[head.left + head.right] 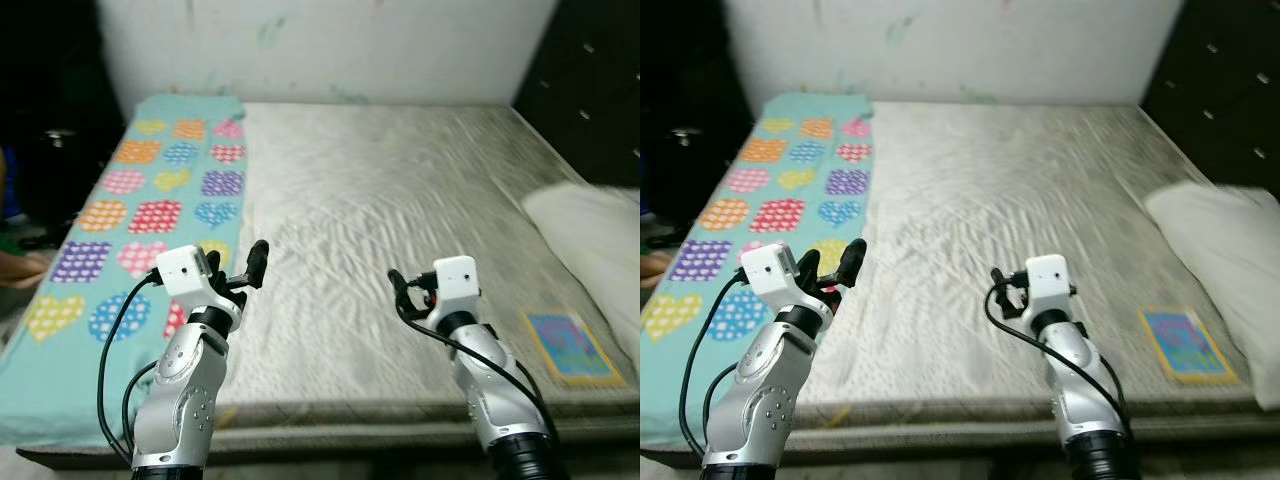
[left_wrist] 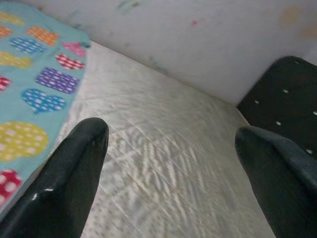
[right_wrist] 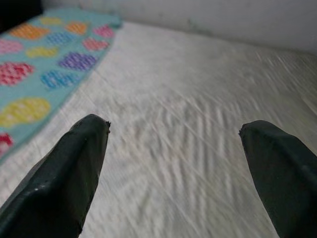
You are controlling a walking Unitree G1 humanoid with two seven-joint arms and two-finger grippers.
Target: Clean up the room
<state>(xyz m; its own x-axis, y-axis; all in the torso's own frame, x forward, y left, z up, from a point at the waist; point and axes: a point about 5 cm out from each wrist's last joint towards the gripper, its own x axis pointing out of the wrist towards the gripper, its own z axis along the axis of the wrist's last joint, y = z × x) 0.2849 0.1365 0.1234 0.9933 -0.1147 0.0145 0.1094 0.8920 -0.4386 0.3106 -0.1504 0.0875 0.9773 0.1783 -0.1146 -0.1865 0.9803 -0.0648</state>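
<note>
A bare grey-white mattress [image 1: 400, 180] lies before me. A teal blanket with coloured hearts [image 1: 150, 230] covers its left strip. A white pillow [image 1: 590, 230] rests at the right edge, and a flat blue and yellow picture book [image 1: 570, 345] lies near the front right corner. My left gripper [image 1: 238, 262] is raised over the blanket's inner edge near the front, open and holding nothing [image 2: 171, 130]. Over the bare mattress near the front hovers my right gripper [image 1: 408, 285], fingers wide apart and holding nothing [image 3: 173, 124].
A white wall [image 1: 330, 40] runs behind the bed. A dark headboard [image 1: 590, 80] stands at the back right. The left side of the bed is in deep shade, with what looks like part of a person [image 1: 20, 265] at the edge.
</note>
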